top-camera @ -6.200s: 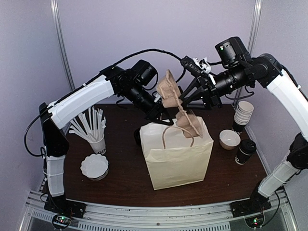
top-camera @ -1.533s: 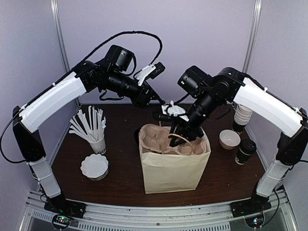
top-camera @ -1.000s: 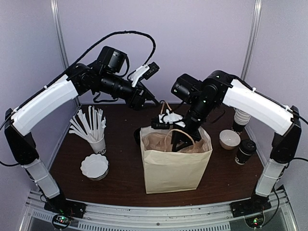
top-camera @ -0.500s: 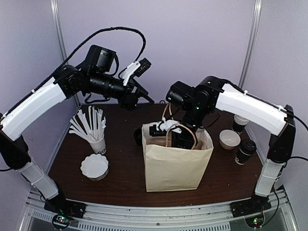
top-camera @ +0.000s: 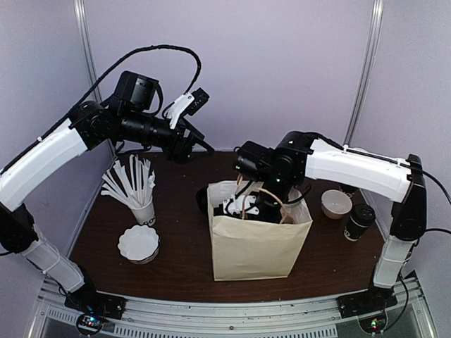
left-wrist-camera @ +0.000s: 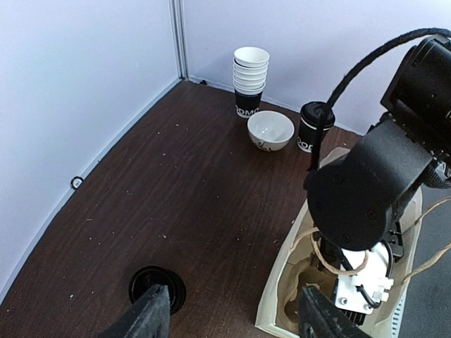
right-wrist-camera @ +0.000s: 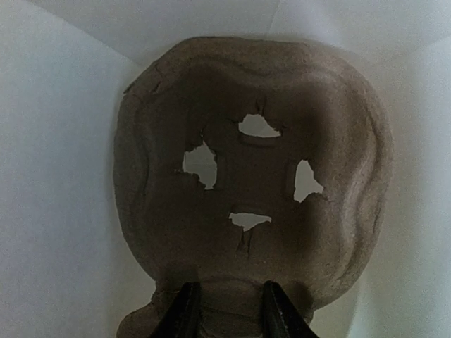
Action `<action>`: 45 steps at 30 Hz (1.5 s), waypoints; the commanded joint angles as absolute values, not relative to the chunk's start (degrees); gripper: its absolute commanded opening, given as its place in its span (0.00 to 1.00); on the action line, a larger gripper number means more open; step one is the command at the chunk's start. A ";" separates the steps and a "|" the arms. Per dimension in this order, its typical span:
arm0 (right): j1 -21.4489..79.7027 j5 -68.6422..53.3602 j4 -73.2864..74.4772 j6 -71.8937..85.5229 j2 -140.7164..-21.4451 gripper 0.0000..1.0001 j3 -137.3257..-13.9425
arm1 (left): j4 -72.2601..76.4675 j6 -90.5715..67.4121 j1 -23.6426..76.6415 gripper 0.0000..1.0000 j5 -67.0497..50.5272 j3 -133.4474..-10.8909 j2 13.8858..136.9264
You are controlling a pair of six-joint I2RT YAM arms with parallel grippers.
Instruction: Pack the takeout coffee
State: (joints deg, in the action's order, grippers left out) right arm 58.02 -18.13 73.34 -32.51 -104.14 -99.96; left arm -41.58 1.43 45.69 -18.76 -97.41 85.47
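Note:
The takeout coffee (top-camera: 359, 222), a small dark cup with a black domed lid, stands on the table right of the paper bag (top-camera: 257, 246); it also shows in the left wrist view (left-wrist-camera: 313, 125). My right gripper (top-camera: 246, 208) reaches down into the bag's open top. In its wrist view the right gripper (right-wrist-camera: 231, 313) is shut on the rim of a brown pulp cup carrier (right-wrist-camera: 254, 176), which lies against the bag's white inside. My left gripper (top-camera: 201, 144) hovers high behind the bag's left, open and empty (left-wrist-camera: 236, 320).
A black lid (left-wrist-camera: 156, 287) lies on the table left of the bag. A stack of lidless cups (left-wrist-camera: 250, 81) and a white bowl (top-camera: 336, 203) stand by the coffee. A cup of straws (top-camera: 137, 190) and a fluted white dish (top-camera: 138, 244) are at the left.
The right arm has sunk lower, taking the carrier from the bag's mouth down inside. The left arm has drawn back up and to the left, away from the bag, jaws now open.

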 commanded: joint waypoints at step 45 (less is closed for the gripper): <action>61.08 -18.29 75.19 -32.70 -98.45 0.55 -101.10 | -42.45 3.03 45.00 0.65 -27.68 -95.99 85.96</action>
State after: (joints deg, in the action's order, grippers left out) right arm 60.69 -17.45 73.08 -31.79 -101.41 -99.83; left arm -41.85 2.26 45.36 -20.78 -95.02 84.90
